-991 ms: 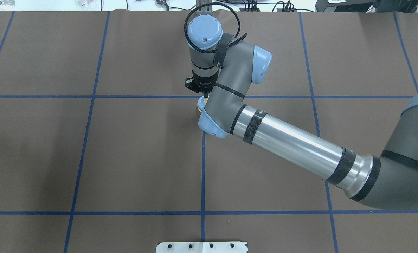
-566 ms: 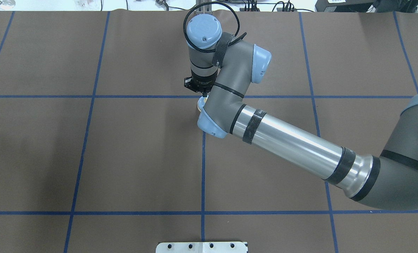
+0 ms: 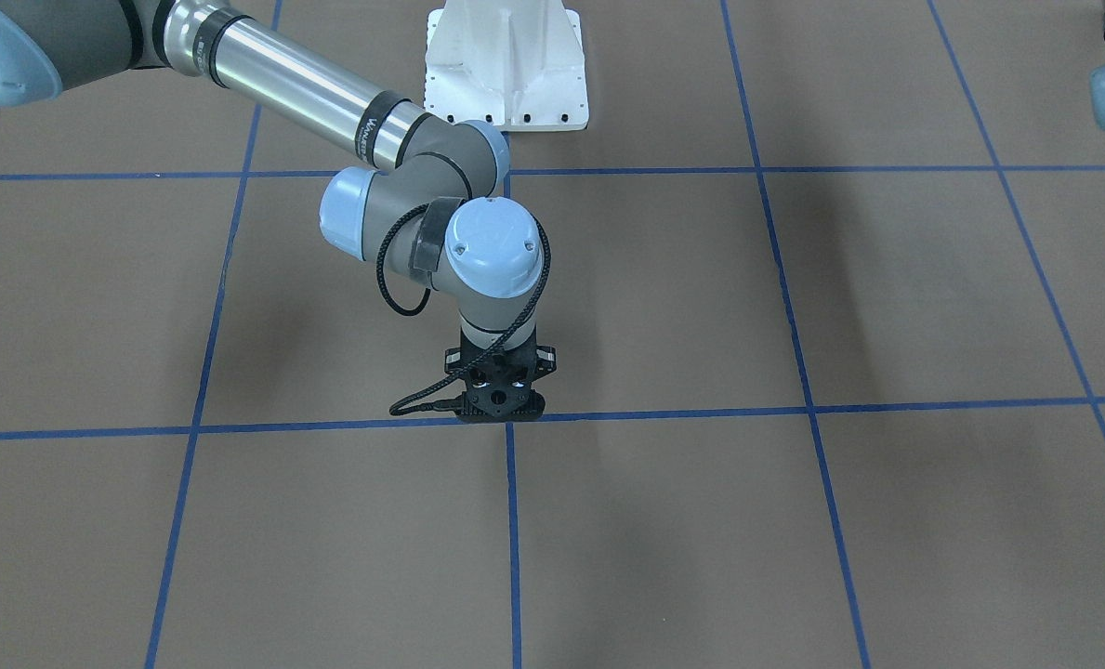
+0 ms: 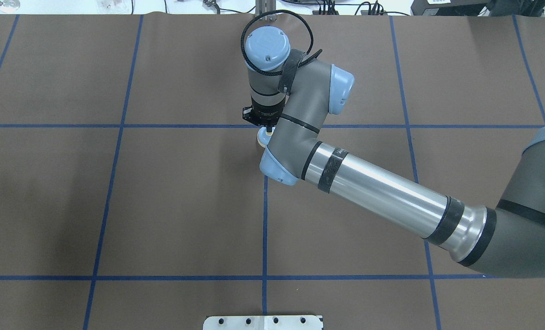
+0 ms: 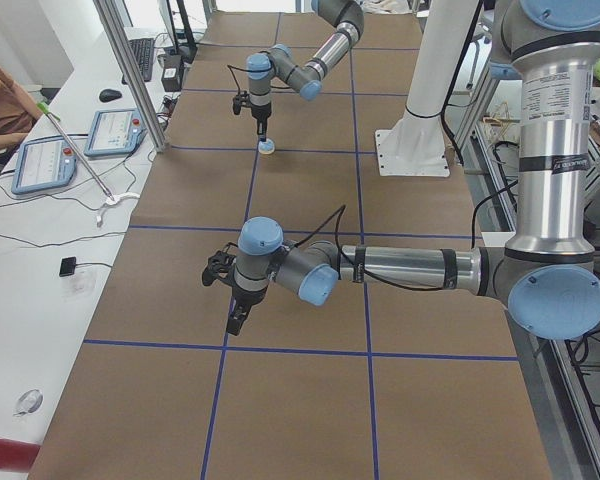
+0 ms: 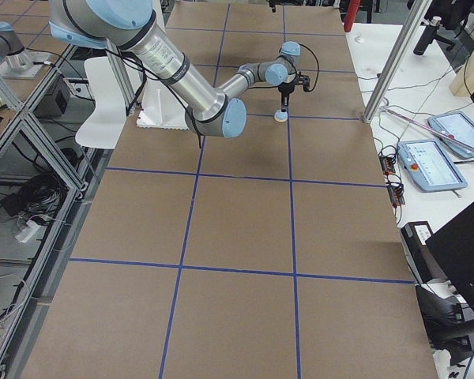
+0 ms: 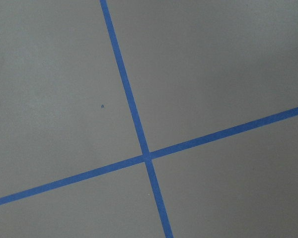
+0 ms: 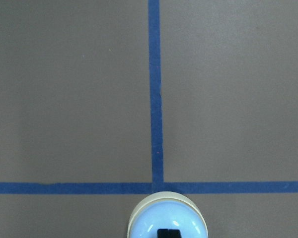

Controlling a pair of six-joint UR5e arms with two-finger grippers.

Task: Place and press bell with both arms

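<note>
- One blue tape crossing (image 8: 157, 188), in the middle of the brown mat (image 4: 116, 206), serves as the landmark for everything below.
- The bell (image 8: 167, 214), a light-blue dome on a cream base ring, stands upright on the mat just on the robot's side of that crossing. Its rim lies right at the edge of the cross line.
- The right arm (image 4: 382, 192) reaches in from the robot's right of the crossing. Its last joints are bent so that the right gripper (image 8: 169, 233) points straight down above the bell.
- That gripper's fingers (image 8: 165, 233) are drawn together. In the wrist view they show as one small black block with no gap, set over the top centre of the dome, with nothing clamped between them.
- Whether the tip bears down on the bell or only touches it cannot be told.
- In the front-facing view the gripper's black body covers the crossing and hides the bell.
- The left arm (image 5: 410, 268) reaches over the mat, well apart from the crossing, toward the robot's left end of the table. The left gripper (image 5: 232, 325) points down well above the mat.
- How wide the left gripper stands cannot be told: it shows whole only from the side camera, and its wrist view shows just mat and tape lines.
- The white pedestal (image 3: 506, 65) is bolted down on the robot's side of the crossing, farther back than the bell.
</note>
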